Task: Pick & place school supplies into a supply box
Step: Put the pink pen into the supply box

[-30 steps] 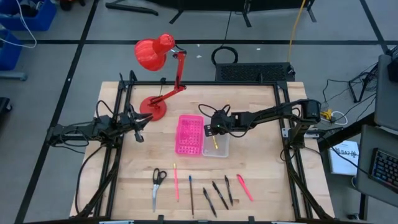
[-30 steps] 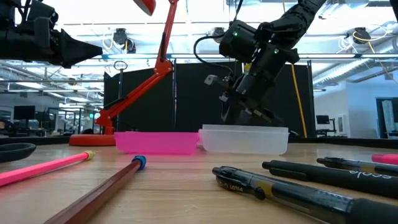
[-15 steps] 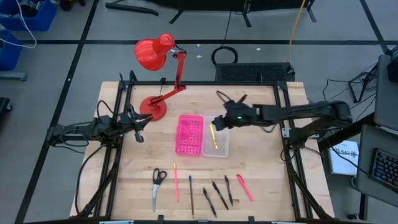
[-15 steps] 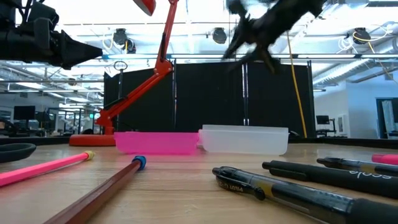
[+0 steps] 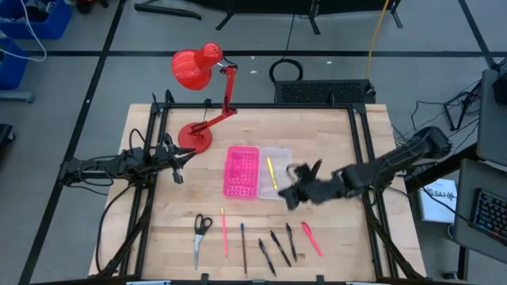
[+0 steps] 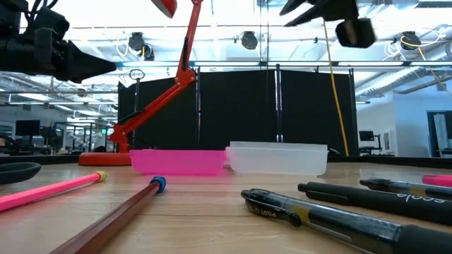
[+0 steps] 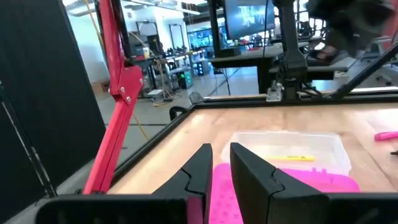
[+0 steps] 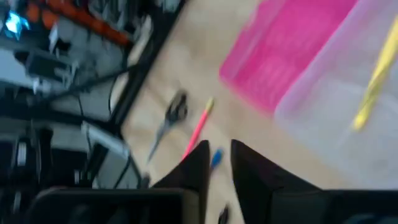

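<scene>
The supply box lies open in mid-table: its pink gridded half is joined to the clear tray, and a yellow pen lies in the tray. Along the near edge lie the scissors, a pink pencil, a blue-tipped pencil, black pens and a pink pen. My right gripper hangs shut and empty above the table off the tray's near right corner, seen high in the low view. My left gripper waits, slightly open, left of the box.
A red desk lamp stands with its base at the far left, close to the left gripper. Black frame rails run along the table's sides. Bare wood lies between the box and the row of supplies.
My right gripper rose from low over the clear tray, leaving the yellow pen lying in it. It then swung toward the table's near edge, past the tray's near right corner. The left arm kept still.
</scene>
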`<act>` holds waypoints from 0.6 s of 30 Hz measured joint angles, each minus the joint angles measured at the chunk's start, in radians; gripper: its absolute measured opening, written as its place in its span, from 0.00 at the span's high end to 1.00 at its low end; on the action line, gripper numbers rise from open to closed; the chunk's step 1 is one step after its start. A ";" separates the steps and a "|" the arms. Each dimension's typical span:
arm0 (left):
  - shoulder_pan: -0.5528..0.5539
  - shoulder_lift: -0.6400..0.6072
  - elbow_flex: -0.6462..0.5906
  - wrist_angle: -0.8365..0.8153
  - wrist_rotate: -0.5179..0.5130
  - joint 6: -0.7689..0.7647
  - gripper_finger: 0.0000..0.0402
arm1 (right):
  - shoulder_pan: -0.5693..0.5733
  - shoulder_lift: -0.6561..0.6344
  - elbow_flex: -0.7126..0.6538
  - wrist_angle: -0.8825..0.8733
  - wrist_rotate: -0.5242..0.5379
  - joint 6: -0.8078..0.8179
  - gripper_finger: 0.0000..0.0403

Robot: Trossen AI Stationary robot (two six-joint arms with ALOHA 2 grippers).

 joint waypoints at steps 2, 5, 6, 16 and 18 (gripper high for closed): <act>0.000 0.000 0.000 0.000 0.006 0.000 0.84 | 0.041 0.067 0.049 -0.006 -0.004 0.022 0.95; 0.000 0.000 0.000 0.005 0.023 -0.001 0.84 | 0.083 0.184 0.182 -0.052 -0.032 0.006 0.99; 0.000 0.000 0.000 0.005 0.024 -0.001 0.84 | 0.093 0.223 0.240 -0.104 -0.032 0.006 0.99; 0.000 0.000 0.000 0.011 0.025 -0.003 0.84 | 0.168 0.577 0.812 -0.849 -0.213 0.173 1.00; 0.000 0.000 0.000 0.009 0.026 -0.010 0.84 | 0.181 0.628 0.853 -0.980 -0.214 0.215 1.00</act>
